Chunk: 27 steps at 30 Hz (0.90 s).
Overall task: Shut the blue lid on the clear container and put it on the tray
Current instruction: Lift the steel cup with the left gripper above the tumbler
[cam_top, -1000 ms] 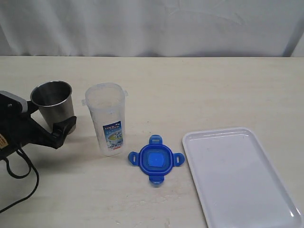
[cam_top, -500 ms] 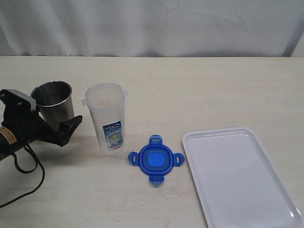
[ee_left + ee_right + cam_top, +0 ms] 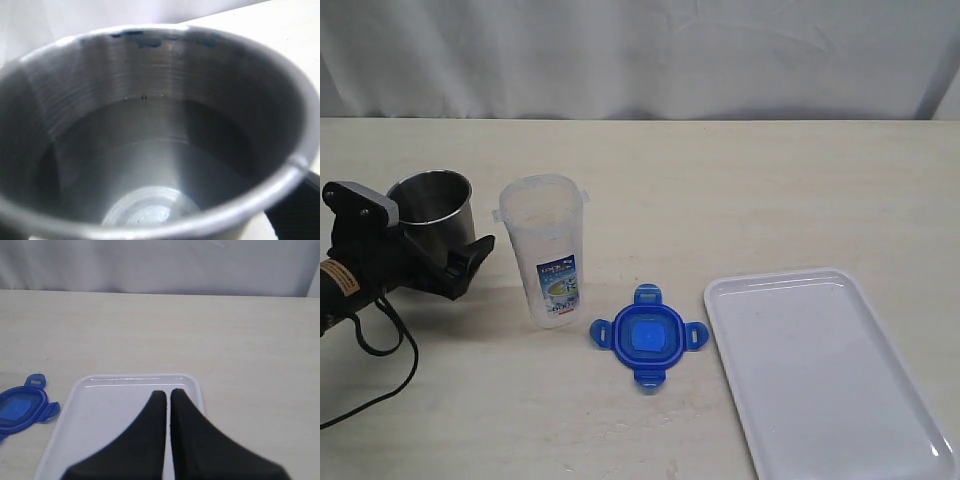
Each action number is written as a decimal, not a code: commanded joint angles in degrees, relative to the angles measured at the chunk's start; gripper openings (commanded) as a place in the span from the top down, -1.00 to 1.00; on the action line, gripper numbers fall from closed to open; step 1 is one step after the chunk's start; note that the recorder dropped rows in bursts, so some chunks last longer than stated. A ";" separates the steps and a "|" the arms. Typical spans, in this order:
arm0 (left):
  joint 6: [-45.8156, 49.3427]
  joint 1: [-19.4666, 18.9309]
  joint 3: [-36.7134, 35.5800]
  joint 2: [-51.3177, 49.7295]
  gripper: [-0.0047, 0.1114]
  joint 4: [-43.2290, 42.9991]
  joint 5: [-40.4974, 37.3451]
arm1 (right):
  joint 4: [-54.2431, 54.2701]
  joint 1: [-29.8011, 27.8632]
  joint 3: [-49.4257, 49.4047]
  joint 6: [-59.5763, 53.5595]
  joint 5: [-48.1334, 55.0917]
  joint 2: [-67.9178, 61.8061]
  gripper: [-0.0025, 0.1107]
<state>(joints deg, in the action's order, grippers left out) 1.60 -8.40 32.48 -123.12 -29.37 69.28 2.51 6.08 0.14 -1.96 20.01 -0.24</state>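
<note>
the clear container (image 3: 545, 250) stands upright, uncapped; the blue lid (image 3: 648, 336) lies flat at its 4 o'clock, the tray (image 3: 820, 370) at the lid's 3. at the container's 9, my left gripper (image 3: 420, 228) spreads wide around a steel cup (image 3: 432, 200); my right gripper (image 3: 168, 395), pinched shut, hangs over the tray.

Lab-like test bench: pale table (image 3: 720, 180); white draped backdrop (image 3: 640, 55).
</note>
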 commanded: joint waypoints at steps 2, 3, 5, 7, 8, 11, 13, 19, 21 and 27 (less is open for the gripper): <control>-0.36 0.39 0.34 -0.20 -0.89 1.11 0.69 | 0.29 0.03 -0.14 0.29 -0.24 0.24 0.89; -0.36 0.39 0.34 -0.20 -0.89 1.11 0.69 | 0.29 0.03 -0.14 0.29 -0.24 0.24 0.89; -0.36 0.39 0.34 -0.20 -0.89 1.11 0.69 | 0.29 0.03 -0.14 0.29 -0.24 0.24 0.89; -0.36 0.39 0.34 -0.20 -0.89 1.11 0.69 | 0.29 0.03 -0.14 0.29 -0.24 0.24 0.89; -0.36 0.39 0.34 -0.20 -0.89 1.11 0.69 | 0.29 0.03 -0.14 0.29 -0.24 0.24 0.89; -0.36 0.39 0.34 -0.20 -0.89 1.11 0.69 | 0.29 0.03 -0.14 0.29 -0.24 0.24 0.89; -0.52 0.39 0.34 -0.20 -0.89 1.11 0.69 | 0.29 0.03 -0.14 0.29 -0.24 0.24 0.89; -0.50 0.39 0.34 -0.20 -0.89 0.98 0.69 | 0.29 0.03 -0.14 0.29 -0.24 0.24 0.89; -0.92 0.39 0.34 -0.20 -0.89 0.96 0.69 | 0.29 0.03 -0.14 0.29 -0.24 0.24 0.89; -2.33 0.39 0.34 -0.20 -0.89 1.07 0.69 | 0.29 0.03 -0.14 0.29 -0.24 0.24 0.89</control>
<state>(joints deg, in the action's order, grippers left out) 0.00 -8.40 32.48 -123.12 -28.65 69.28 2.51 6.08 0.14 -1.96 20.01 -0.24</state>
